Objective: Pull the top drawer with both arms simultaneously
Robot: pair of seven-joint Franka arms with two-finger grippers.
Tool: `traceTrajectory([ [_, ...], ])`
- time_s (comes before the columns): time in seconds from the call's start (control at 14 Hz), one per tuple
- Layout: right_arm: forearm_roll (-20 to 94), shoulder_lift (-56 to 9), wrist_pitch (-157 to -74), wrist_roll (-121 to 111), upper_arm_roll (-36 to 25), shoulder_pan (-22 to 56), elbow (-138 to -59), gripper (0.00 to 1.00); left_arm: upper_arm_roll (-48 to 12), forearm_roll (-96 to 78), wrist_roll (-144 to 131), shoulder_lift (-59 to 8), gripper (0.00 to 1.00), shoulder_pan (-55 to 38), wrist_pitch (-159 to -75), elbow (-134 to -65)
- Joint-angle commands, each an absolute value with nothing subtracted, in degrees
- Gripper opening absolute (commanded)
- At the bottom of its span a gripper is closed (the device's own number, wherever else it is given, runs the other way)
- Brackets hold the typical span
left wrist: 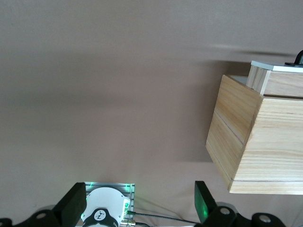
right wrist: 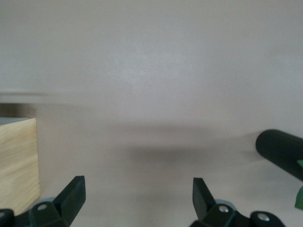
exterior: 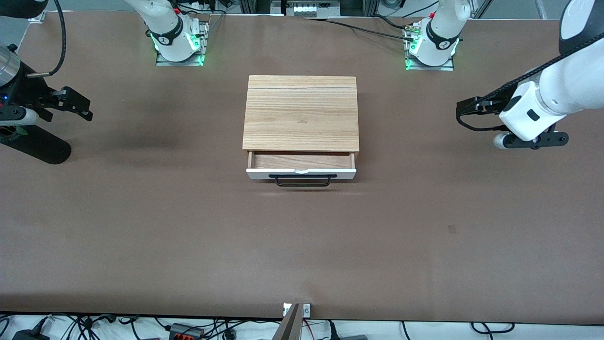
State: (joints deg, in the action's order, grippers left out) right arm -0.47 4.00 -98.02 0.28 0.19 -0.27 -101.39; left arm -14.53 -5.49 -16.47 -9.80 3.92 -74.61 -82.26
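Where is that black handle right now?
In the front view, the black handle sits on the top drawer, partly out of the wooden cabinet mid-table, untouched.

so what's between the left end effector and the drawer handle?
Nothing: the front view shows bare table between the open left end effector and the top drawer's handle.

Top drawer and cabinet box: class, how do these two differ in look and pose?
The top drawer has a white front with a black bar handle; the cabinet box is bare light wood grain. The drawer sits partly pulled out toward the front camera; the cabinet box stands closed on top. Both show light wood.
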Motion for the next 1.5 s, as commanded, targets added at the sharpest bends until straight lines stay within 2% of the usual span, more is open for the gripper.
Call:
traceTrajectory([
  [0.0,-0.35,2.12,-94.33,2.29,1.14,-0.88,-97.76,1.00,-15.56,-3.95,-16.35,-0.20,1.00,4.83,-80.93,-95.51],
  [0.14,-0.35,0.01,-91.76,2.37,1.23,-0.79,-94.66,1.00,-15.47,-3.96,-14.51,0.18,1.00,5.45,-82.09,-96.15],
  [0.5,0.70,-1.92,-92.37,2.90,1.14,-1.23,-94.40,1.00,-15.56,-3.96,-12.39,0.35,1.00,6.06,-82.18,-96.50],
  [1.43,0.79,-1.58,-91.67,3.51,1.41,-0.62,-94.31,1.00,-14.94,-4.57,-10.03,-0.35,1.00,6.42,-83.67,-95.71],
])
